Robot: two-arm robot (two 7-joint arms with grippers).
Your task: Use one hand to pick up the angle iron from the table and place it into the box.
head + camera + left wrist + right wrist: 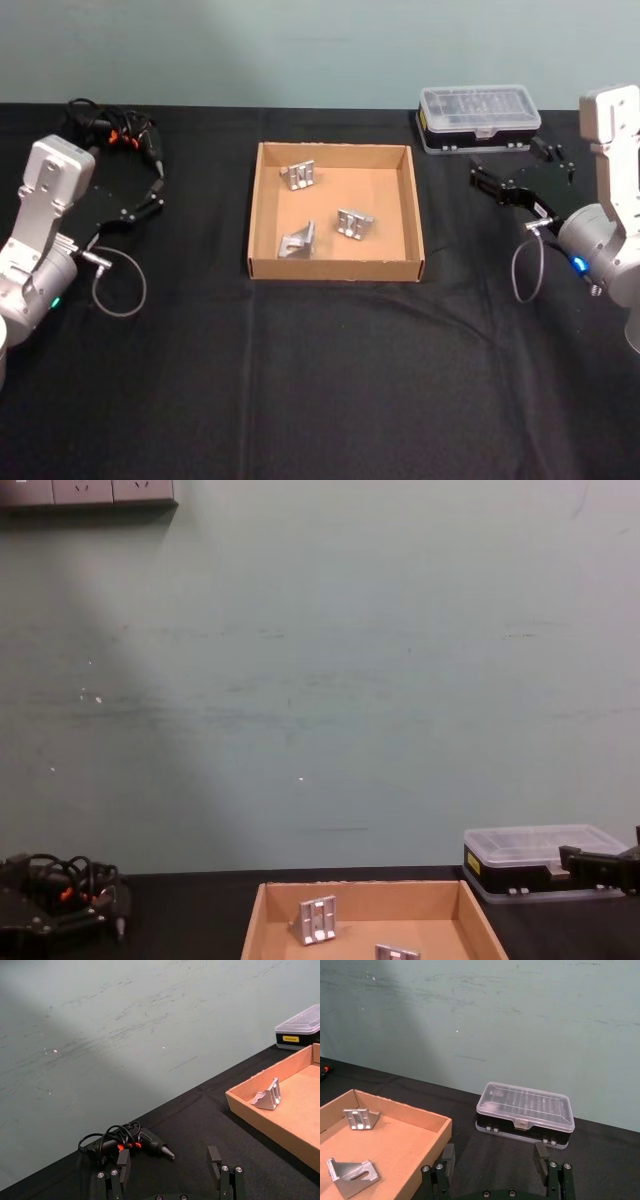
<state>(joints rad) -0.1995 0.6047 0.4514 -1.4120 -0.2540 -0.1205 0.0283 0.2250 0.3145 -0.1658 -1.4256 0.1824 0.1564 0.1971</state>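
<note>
The tan cardboard box (pixel 262 212) sits mid-table on the black table (pixel 330 380). Three metal angle irons lie inside it: one at the back left (pixel 298 175), one at the right (pixel 354 223) and one near the front (pixel 298 242). My left gripper (pixel 140 172) hovers left of the box, open and empty; its fingers (pixel 215 1157) frame bare cloth in the left wrist view. Right of the box, my right gripper (pixel 512 165) is also open and empty, its fingers (pixel 541 1156) pointing toward the back wall. Two of the angle irons (pixel 361 1118) show in the right wrist view.
A black plastic case with a clear lid (pixel 478 115) stands at the back right, just beyond the right gripper. A tangle of black cable with a hand tool (pixel 115 132) lies at the back left near the left gripper. Bare black cloth stretches in front of the box.
</note>
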